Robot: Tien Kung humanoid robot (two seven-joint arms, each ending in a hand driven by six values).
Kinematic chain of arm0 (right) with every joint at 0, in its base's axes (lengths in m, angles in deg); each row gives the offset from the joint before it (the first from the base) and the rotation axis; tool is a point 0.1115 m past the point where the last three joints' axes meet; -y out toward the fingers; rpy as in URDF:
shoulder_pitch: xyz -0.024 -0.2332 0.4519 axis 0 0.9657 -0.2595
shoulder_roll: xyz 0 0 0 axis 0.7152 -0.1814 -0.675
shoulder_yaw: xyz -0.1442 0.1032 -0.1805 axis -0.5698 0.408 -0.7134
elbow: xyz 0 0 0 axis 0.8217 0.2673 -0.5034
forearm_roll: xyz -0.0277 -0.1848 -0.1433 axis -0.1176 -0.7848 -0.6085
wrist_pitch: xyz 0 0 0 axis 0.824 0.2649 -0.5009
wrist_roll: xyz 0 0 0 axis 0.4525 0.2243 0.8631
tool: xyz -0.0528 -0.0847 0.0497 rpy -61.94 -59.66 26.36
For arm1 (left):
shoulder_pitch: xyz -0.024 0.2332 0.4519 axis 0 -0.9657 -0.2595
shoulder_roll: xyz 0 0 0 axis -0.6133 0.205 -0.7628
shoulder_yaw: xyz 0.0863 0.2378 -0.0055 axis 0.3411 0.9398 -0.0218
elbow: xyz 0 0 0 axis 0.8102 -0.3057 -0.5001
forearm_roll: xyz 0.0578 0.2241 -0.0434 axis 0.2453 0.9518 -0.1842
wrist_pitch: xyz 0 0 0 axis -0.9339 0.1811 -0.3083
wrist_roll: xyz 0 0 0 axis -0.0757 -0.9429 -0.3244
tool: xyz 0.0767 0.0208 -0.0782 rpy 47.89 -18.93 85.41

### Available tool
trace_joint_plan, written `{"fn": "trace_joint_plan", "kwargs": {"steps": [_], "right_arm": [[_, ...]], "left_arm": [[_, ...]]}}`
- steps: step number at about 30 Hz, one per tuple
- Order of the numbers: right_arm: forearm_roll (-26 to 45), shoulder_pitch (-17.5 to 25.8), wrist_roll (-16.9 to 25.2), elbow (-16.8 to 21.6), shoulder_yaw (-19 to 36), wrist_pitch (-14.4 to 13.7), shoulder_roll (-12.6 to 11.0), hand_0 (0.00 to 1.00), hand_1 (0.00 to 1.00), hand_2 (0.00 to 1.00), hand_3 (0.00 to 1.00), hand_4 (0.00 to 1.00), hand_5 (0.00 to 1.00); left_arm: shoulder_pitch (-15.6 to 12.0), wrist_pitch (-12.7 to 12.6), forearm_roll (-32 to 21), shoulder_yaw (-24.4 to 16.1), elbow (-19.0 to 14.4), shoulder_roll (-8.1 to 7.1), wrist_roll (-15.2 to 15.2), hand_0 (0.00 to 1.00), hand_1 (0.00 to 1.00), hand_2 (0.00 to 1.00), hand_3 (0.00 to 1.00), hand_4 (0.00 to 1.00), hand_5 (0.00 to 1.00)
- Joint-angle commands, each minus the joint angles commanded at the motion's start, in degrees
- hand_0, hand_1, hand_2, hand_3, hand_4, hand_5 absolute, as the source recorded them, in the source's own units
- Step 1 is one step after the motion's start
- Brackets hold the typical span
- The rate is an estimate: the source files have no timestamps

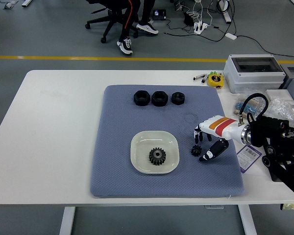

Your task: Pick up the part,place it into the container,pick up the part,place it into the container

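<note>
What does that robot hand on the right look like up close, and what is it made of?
Only one is in view. The robot hand has a white shell crossed by an orange and a red band, with five slim fingers that are white with black joints and tips. It joins a silver wrist ring, then a boxy black arm. A black cable loops above the wrist.

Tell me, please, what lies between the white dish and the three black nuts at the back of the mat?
Nothing: the head view shows only bare blue mat between the white dish and the black nuts.

Right arm (pixel 279 147) cut off at edge
</note>
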State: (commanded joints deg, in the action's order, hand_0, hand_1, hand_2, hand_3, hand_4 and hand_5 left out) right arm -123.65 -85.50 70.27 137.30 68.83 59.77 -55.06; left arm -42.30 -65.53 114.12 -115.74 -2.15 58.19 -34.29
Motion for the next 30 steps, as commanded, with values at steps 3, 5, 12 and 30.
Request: {"fn": "trace_joint_plan", "kwargs": {"steps": [3, 5, 12, 30], "right_arm": [[0.34, 0.27, -0.04, 0.06, 0.01, -0.19, 0.48, 0.204, 0.349, 0.497, 0.513, 0.998, 0.433], [0.56, 0.47, -0.09, -0.05, 0.03, -0.44, 0.89, 0.204, 0.349, 0.497, 0.513, 0.998, 0.433], [1.82, 0.66, -1.04, -1.41, -0.31, -2.51, 1.96, 0.194, 0.337, 0.485, 0.498, 0.972, 0.406], [1.09, 0.15, -0.28, -2.17, -0.34, -2.2, 1.55, 0.168, 0.319, 0.441, 0.462, 0.693, 0.261]], "left_arm": [[0.03, -0.01, -0.05, 0.04, -0.01, 0.06, 0.0, 0.705, 0.684, 0.641, 0.555, 0.63, 0.569], [0.05, 0.01, -0.03, 0.06, -0.03, 0.1, -0.01, 0.705, 0.684, 0.641, 0.555, 0.63, 0.569], [0.27, 0.09, -0.1, 0.22, -0.09, 0.19, -0.01, 0.705, 0.686, 0.641, 0.555, 0.631, 0.57], [0.45, 0.2, 0.32, -0.04, -0.12, 0.18, -0.12, 0.704, 0.684, 0.641, 0.555, 0.632, 0.574]]}}
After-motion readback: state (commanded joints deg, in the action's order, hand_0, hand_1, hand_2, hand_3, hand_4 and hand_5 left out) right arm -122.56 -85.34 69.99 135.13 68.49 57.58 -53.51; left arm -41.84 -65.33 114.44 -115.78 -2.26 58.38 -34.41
